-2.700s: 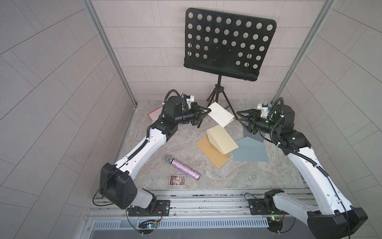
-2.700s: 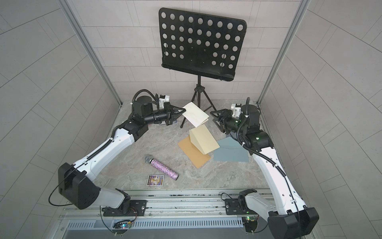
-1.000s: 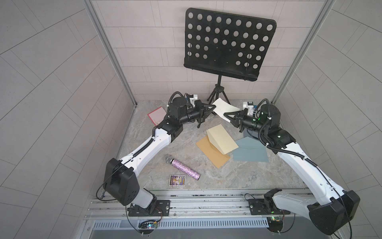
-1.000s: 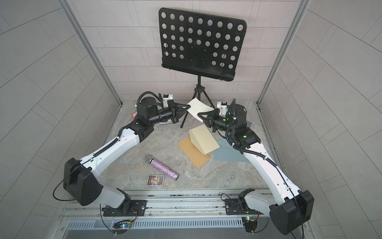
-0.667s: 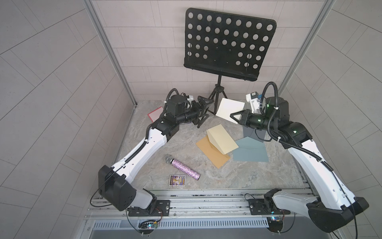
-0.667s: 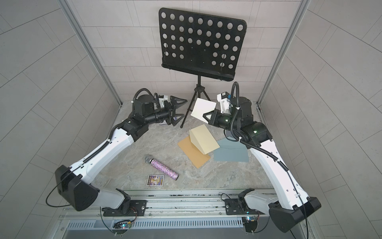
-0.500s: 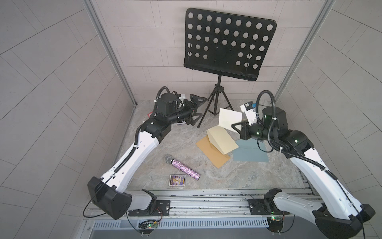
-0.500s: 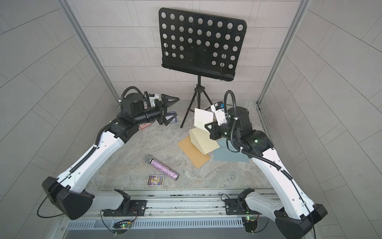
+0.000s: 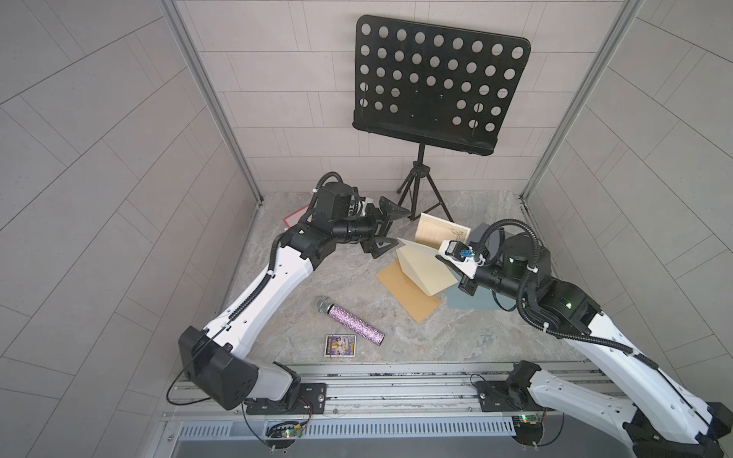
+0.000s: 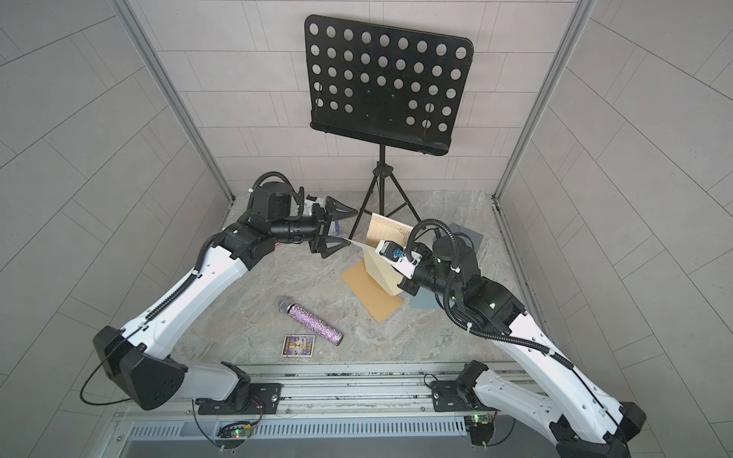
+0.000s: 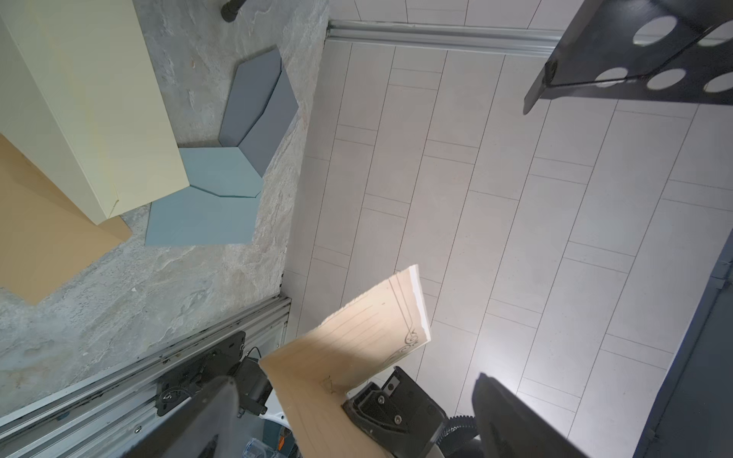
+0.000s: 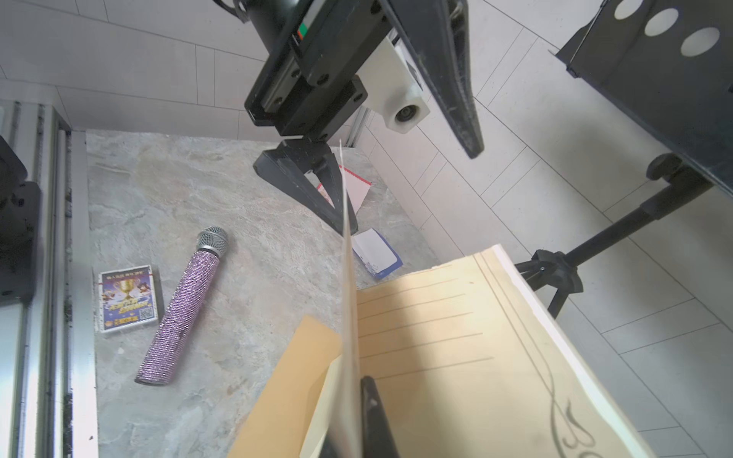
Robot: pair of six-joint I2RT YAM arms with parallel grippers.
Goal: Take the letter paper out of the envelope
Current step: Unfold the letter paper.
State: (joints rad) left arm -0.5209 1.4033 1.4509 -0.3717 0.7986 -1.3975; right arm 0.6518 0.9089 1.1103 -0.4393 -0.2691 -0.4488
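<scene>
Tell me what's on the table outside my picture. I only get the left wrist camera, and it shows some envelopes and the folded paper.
Observer: A glittery purple microphone lies flat on the table toward the front rail, well apart from the paper.
Operator: Anything beside it?
Observer: A small picture card, lying flat, close to the microphone but not touching it.
Operator: And toward the back wall?
Observer: A red-edged card lies flat near the back corner on the robot's left.
</scene>
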